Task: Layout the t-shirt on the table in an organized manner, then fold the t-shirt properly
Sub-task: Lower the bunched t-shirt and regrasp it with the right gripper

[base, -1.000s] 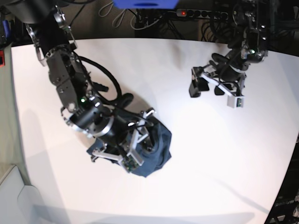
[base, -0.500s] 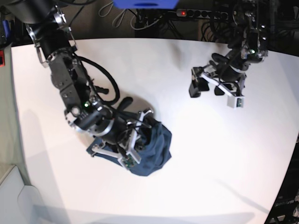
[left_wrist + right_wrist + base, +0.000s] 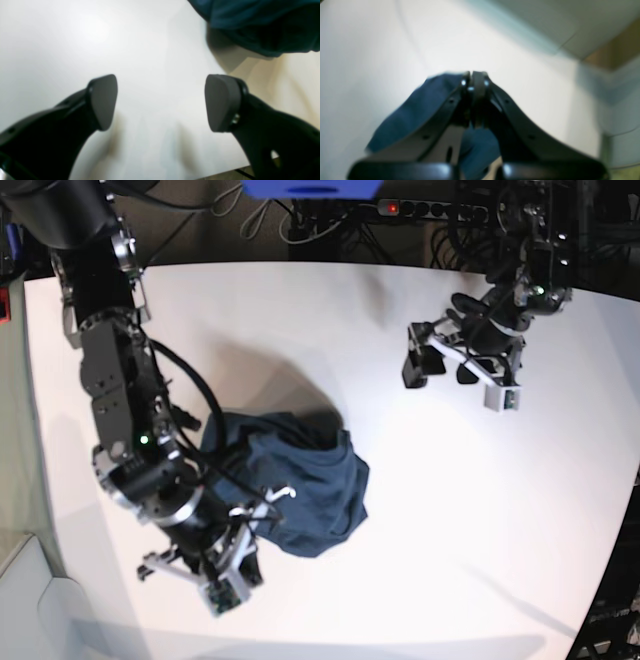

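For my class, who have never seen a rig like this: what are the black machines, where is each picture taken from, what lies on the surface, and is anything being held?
These are two robot arms at a large white table. One picture looks down from overhead; the other two come from cameras on each arm's wrist. A crumpled dark navy-blue cotton t-shirt lies bunched on the table. The right claw is shut, pinching the shirt's edge. The left claw hangs open and empty over bare table, apart from the shirt.

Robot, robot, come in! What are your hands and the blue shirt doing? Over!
Right gripper shut on the t-shirt. Left gripper open, empty, above the table. T-shirt bunched up. Nothing in the way.
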